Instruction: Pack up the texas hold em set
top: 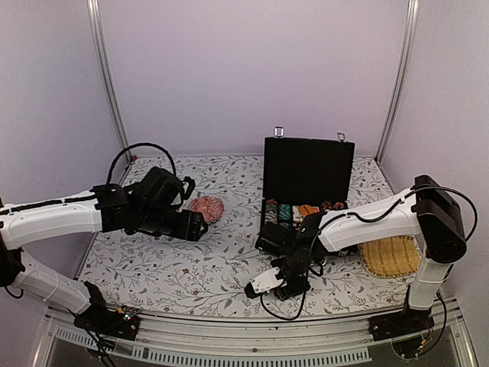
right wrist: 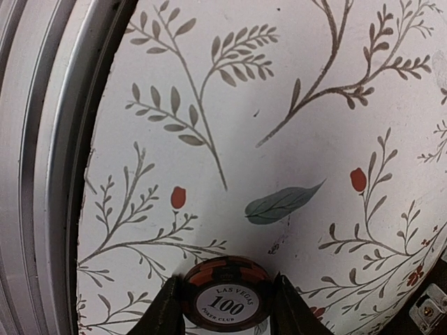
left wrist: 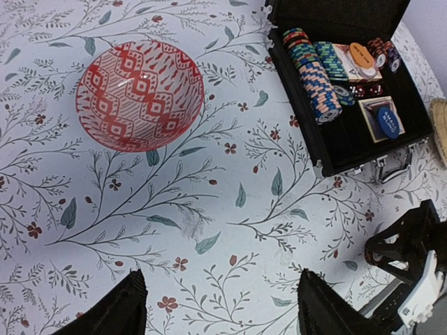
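The black briefcase (top: 306,172) stands open at the back right, lid upright. In the left wrist view its base (left wrist: 349,143) holds rows of poker chips (left wrist: 318,77) and an orange disc (left wrist: 360,52) lying on a card box. One black-and-orange "100" poker chip (right wrist: 225,296) rests on the floral cloth near the table's front edge. My right gripper (right wrist: 225,307) has a finger (right wrist: 164,310) pressed against each side of it; from above this gripper (top: 286,284) is low in front of the case. My left gripper (left wrist: 220,307) hangs open over bare cloth, left of the case (top: 200,225).
A red-patterned bowl (left wrist: 140,94) sits upright on the cloth left of the case (top: 206,208). A yellow woven tray (top: 390,256) sits at the right edge. The metal rail of the table's front edge (right wrist: 42,167) runs close beside the gripped chip.
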### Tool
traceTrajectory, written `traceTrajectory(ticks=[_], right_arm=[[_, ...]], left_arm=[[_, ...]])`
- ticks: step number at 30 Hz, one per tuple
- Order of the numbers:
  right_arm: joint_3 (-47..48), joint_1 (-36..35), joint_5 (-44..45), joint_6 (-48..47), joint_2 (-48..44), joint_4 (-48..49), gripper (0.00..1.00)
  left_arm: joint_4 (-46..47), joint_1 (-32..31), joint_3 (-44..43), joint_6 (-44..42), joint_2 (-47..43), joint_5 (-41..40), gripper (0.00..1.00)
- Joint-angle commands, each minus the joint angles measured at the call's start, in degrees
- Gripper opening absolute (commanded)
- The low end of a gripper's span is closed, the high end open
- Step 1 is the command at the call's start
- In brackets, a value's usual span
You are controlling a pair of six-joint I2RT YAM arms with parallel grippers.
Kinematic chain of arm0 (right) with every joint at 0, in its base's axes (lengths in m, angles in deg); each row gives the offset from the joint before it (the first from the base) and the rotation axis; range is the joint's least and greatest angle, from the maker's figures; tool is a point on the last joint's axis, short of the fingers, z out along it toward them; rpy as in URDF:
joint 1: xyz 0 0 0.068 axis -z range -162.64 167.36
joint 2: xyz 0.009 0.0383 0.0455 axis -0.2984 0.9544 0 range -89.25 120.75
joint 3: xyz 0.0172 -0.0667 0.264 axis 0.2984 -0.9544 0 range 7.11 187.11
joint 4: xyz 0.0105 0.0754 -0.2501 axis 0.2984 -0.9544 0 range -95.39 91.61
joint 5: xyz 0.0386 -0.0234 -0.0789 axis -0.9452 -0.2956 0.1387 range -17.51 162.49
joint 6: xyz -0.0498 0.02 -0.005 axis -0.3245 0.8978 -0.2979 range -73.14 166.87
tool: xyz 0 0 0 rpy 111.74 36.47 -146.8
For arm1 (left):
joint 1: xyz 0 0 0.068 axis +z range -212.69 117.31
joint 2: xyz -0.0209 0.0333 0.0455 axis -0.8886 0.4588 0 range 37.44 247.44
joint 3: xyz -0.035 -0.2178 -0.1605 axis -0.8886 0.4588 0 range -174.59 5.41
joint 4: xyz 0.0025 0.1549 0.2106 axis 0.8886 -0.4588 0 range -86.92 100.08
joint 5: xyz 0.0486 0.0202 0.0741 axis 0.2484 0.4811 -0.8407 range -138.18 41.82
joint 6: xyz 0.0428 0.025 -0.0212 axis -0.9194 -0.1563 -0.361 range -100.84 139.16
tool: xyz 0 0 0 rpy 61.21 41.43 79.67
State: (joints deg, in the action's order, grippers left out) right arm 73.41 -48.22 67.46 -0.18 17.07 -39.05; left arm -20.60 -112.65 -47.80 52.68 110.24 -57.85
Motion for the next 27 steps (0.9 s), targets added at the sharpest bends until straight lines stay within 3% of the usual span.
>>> traceTrajectory(ticks=[1,5,20,27], right_arm=[[-1.6,-0.2,1.0,0.6,3.7,-0.6,0.25],[-0.7,-0.2,0.6,1.3,4.0,-1.8,0.14],[-0.5,1.2,1.5,3.1,-9.6,-6.7,0.13],[-2.1,10.6,2.1,1.5,-14.9,-8.2,0.13]], left_arm=[[1.0,0.9,-1.1,-0.7,0.7,-0.1,0.75],[1.2,0.9,-0.9,-0.6,0.8,0.1,0.75],[1.6,0.9,-1.3,-1.0,2.1,0.6,0.75],[2.0,0.9,-2.1,-1.2,3.4,1.2,0.75]])
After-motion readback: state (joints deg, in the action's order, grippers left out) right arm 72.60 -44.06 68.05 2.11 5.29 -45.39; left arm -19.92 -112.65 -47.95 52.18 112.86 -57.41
